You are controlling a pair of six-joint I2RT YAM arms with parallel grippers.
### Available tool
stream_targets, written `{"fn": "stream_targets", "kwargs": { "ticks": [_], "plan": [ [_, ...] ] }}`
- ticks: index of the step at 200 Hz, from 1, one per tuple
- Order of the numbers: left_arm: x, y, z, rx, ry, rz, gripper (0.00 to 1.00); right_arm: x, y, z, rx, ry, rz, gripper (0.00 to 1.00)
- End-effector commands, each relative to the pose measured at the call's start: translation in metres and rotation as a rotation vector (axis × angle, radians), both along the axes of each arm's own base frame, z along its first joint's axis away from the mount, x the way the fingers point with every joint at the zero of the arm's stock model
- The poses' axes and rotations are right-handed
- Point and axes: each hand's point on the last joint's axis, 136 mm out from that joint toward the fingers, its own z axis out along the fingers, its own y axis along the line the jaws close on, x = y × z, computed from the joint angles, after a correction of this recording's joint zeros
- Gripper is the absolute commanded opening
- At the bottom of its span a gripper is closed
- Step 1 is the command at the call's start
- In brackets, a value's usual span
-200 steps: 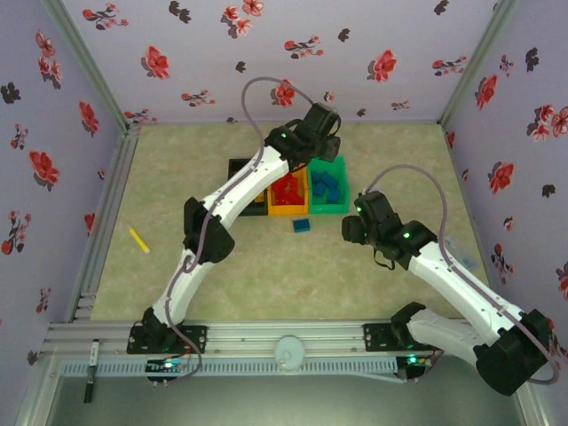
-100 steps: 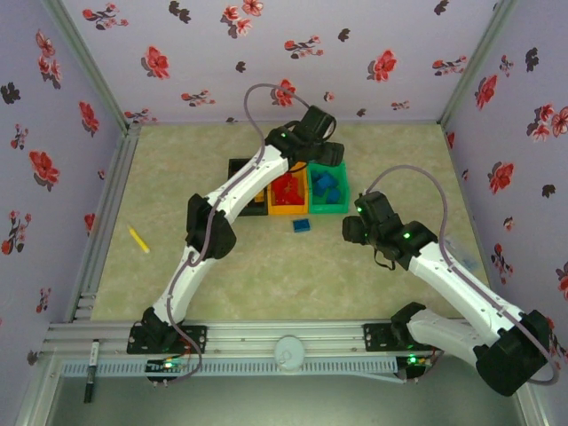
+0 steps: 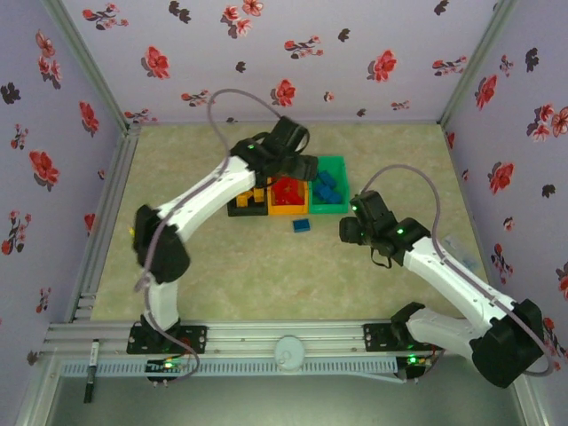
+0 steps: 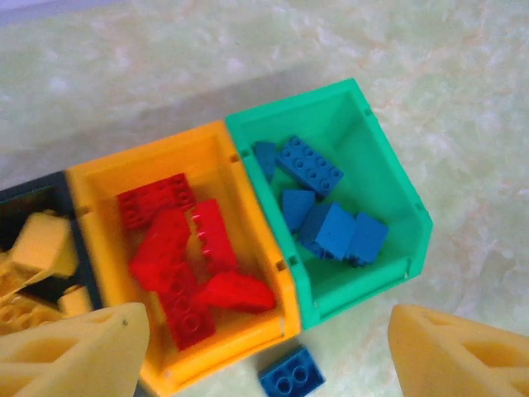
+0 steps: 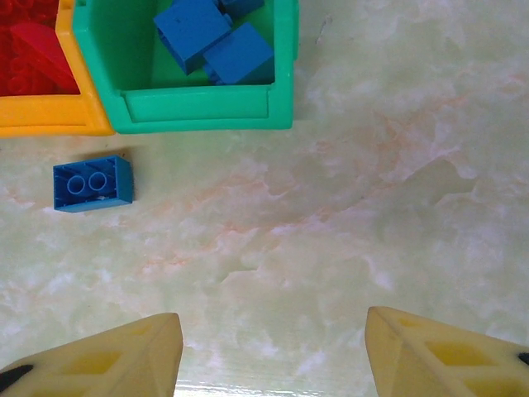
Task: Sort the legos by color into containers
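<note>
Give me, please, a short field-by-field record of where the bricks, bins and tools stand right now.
green bin: holds blue bricks
orange bin: holds red bricks
black bin: holds yellow bricks
loose blue brick: on the table, outside the bins, by the orange bin's near wall
left tool: open, empty, above the bins
right tool: open, empty, above the table near the loose blue brick

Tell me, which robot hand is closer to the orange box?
Left. The left gripper hovers right above the orange box; the right gripper hangs over bare table, off beside the green box.
</note>
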Motion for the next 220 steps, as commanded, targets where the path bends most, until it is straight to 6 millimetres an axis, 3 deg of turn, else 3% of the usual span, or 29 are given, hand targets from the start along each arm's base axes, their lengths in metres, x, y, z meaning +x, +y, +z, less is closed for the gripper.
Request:
{"fn": "stream_targets", "kwargs": {
  "ticks": [1,64,103,141,220],
  "plan": [
    [-0.015,0.032,0.016,-0.045,-0.066,0.074,0.76,0.011,0.018,0.006,0.073,-0.028,-0.003,0.61],
    [-0.086,0.120,-0.002,-0.091,-0.046,0.216,0.77,0.025,0.069,-0.024,0.105,0.017,0.039,0.60],
    [-0.110,0.155,0.006,-0.098,-0.074,0.255,0.77,0.029,0.097,-0.042,0.107,0.030,0.061,0.59],
    [-0.122,0.168,0.010,-0.118,-0.087,0.265,0.77,0.036,0.118,-0.057,0.095,0.039,0.069,0.60],
    [-0.123,0.168,0.004,-0.109,-0.076,0.264,0.76,0.061,0.143,-0.082,0.067,0.046,0.061,0.69]
  ]
}}
